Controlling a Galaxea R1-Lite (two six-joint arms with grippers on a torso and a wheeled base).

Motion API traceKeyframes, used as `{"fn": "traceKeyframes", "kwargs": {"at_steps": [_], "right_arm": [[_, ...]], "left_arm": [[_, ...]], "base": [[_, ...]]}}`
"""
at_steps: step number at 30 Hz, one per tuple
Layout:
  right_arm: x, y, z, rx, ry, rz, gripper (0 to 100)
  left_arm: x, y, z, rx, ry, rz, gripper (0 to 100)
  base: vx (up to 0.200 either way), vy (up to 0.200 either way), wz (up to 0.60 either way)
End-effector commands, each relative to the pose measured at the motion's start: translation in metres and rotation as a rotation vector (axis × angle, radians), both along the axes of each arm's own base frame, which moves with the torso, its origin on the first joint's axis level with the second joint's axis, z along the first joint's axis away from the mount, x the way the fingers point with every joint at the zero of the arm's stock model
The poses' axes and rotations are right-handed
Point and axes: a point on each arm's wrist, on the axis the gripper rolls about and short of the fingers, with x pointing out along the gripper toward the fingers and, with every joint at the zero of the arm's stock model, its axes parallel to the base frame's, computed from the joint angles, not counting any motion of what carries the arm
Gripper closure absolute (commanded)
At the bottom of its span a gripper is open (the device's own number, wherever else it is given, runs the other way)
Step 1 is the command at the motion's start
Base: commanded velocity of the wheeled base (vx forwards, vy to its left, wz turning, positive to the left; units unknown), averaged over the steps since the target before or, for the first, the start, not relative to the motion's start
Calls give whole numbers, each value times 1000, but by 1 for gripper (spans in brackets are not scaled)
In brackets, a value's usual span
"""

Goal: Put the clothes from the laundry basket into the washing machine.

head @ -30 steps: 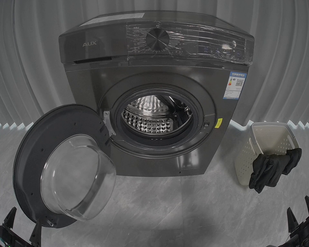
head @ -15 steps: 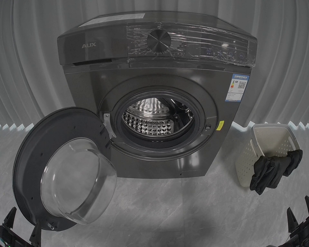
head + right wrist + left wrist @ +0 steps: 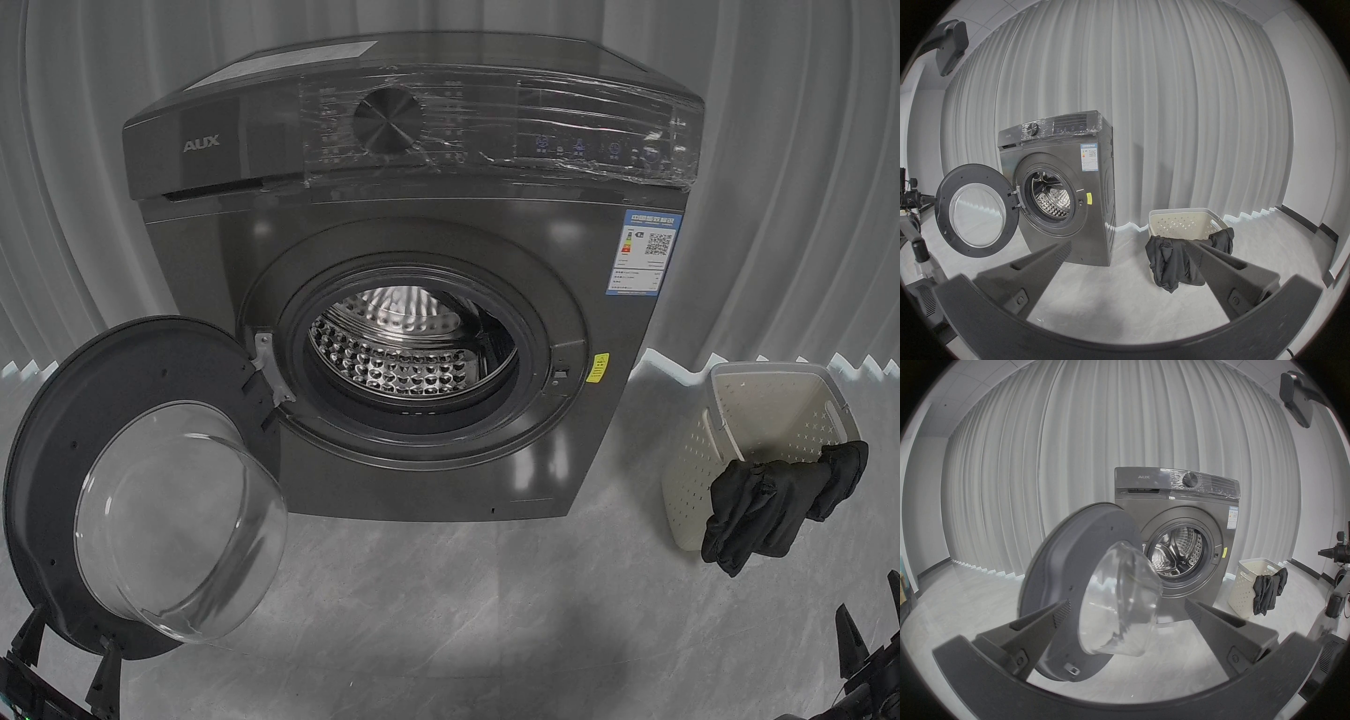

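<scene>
A grey front-loading washing machine (image 3: 412, 225) stands ahead, its round door (image 3: 56, 450) swung wide to the left and the steel drum (image 3: 403, 352) bare inside. On the floor to its right sits a white perforated laundry basket (image 3: 769, 403), with black clothes (image 3: 769, 506) draped over its near rim. My left gripper (image 3: 67, 647) is low at the near left, just below the open door, open and holding nothing. My right gripper (image 3: 870, 614) is low at the near right, short of the basket, also open. In the right wrist view the clothes (image 3: 1172, 262) hang beyond the open fingers.
A pale pleated curtain (image 3: 797, 187) runs behind the machine and basket. The open door juts out over the floor at the left. Bare grey floor (image 3: 487, 600) lies between me, the machine and the basket.
The whole head picture has shifted: machine, door and basket now sit further left, so the camera moved. Both grippers keep their places at the lower corners.
</scene>
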Motion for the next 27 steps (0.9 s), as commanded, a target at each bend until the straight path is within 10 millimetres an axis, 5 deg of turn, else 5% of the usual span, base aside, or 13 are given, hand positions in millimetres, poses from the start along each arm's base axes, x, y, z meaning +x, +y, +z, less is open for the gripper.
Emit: {"fn": "traceKeyframes", "kwargs": {"at_steps": [1,27], "right_arm": [[0,0,-5,0,5,1,0],[0,0,-5,0,5,1,0]], "left_arm": [[0,0,-5,0,-1,0,0],[0,0,-5,0,-1,0,0]], "base": [[0,-200,0],[0,-200,0]]}}
